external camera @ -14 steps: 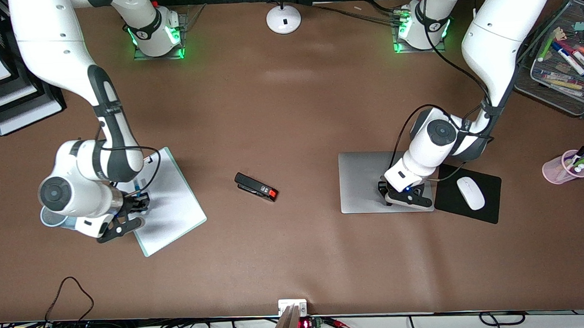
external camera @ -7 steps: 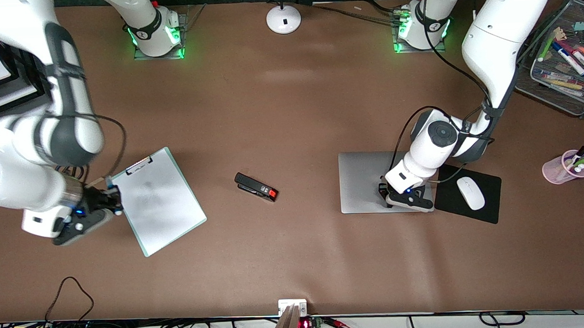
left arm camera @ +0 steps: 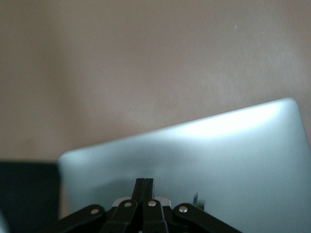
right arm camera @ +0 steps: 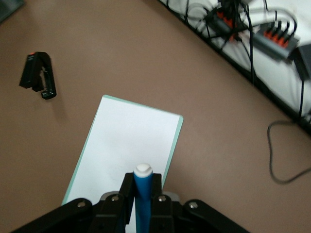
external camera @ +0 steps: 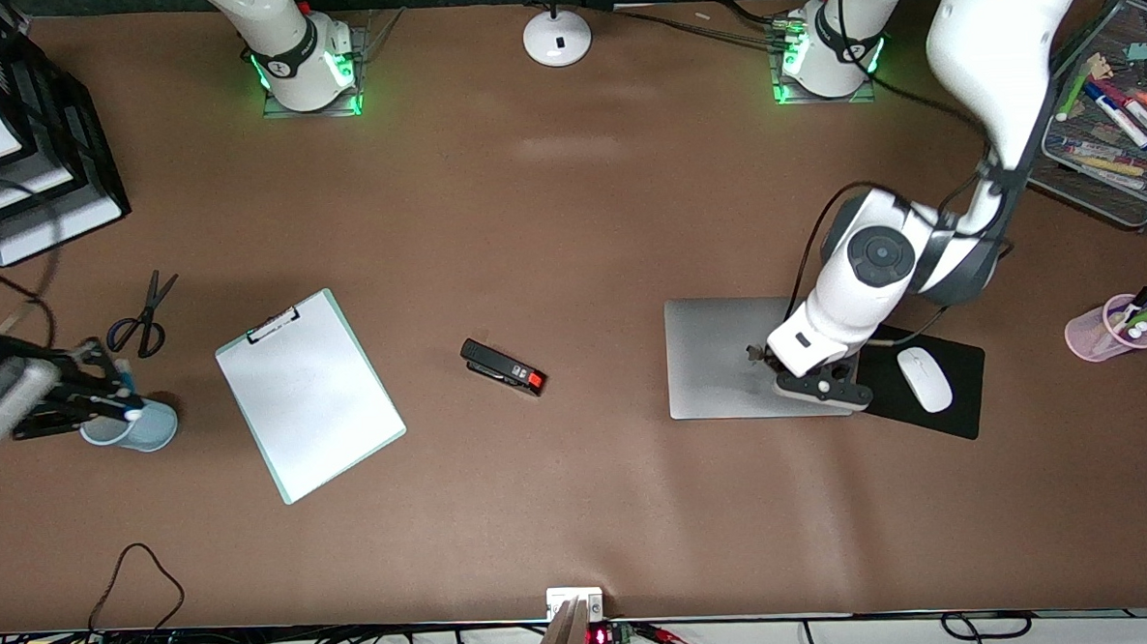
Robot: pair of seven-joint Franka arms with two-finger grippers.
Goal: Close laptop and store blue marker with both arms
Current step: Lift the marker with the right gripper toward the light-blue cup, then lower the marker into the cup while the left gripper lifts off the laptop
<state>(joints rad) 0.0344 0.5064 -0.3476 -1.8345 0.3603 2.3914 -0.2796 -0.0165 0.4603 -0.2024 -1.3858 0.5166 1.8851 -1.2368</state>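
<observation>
Blue marker (right arm camera: 142,194), clamped in the right pincer (external camera: 103,401), has left the clipboard (external camera: 307,392) for the cup (external camera: 138,428); left pincer (external camera: 813,374), fingers together, rises off the closed laptop (external camera: 715,354).

The laptop (external camera: 720,359) lay closed on the tabletop (external camera: 569,216) toward the left arm's end, the mouse pad (external camera: 955,412) touching its edge and carrying the mouse (external camera: 925,379). The left gripper (external camera: 813,381) hung over the laptop. The stapler (external camera: 503,367) lay between laptop and clipboard (external camera: 310,395). The right gripper (external camera: 102,396), holding the blue marker (right arm camera: 142,199), was over the cup (external camera: 138,428), near the scissors (external camera: 142,317).
</observation>
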